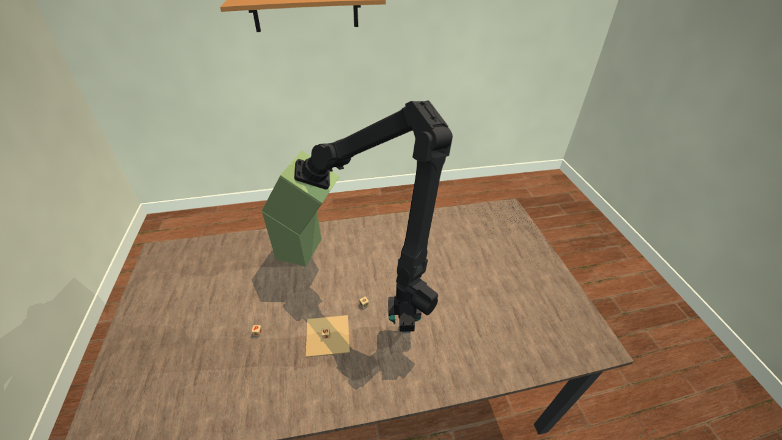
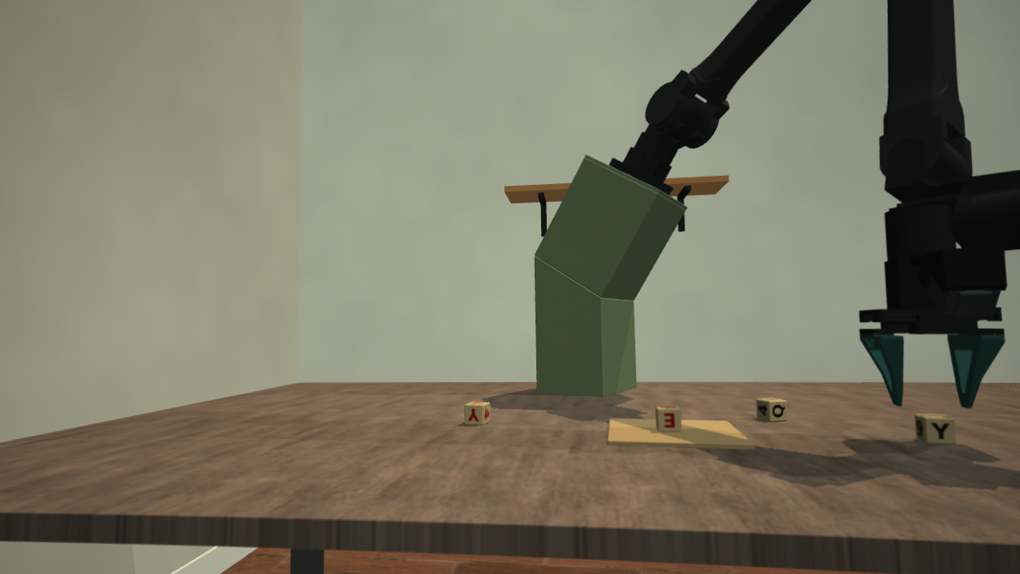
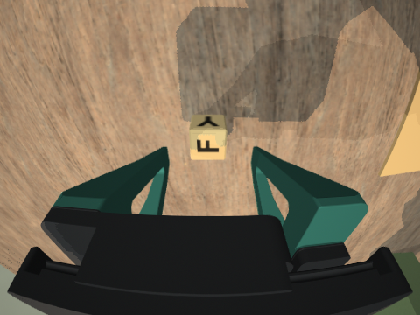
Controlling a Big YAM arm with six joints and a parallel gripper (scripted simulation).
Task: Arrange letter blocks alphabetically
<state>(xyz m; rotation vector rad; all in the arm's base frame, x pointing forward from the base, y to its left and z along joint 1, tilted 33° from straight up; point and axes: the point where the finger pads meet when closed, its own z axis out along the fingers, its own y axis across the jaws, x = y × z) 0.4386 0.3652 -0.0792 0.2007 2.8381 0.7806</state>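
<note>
We hold gripper (image 1: 405, 319) (image 2: 931, 406) (image 3: 210, 154) a bit over half open, nothing between fingers, tips above table (image 1: 492, 328) (image 2: 356, 457) (image 3: 87, 87). Just below tips, we see F-topped block (image 2: 935, 429) (image 3: 207, 142), off mat. Next, block with Q on side (image 1: 364, 302) (image 2: 771, 410), near mat (image 1: 314, 322) (image 2: 627, 437) (image 3: 407, 149); top mark too small to tell. On flat mat, S-topped block (image 1: 325, 333) (image 2: 668, 418). Farthest from our gripper, P-topped block (image 1: 255, 330) (image 2: 476, 413), well off mat.
</note>
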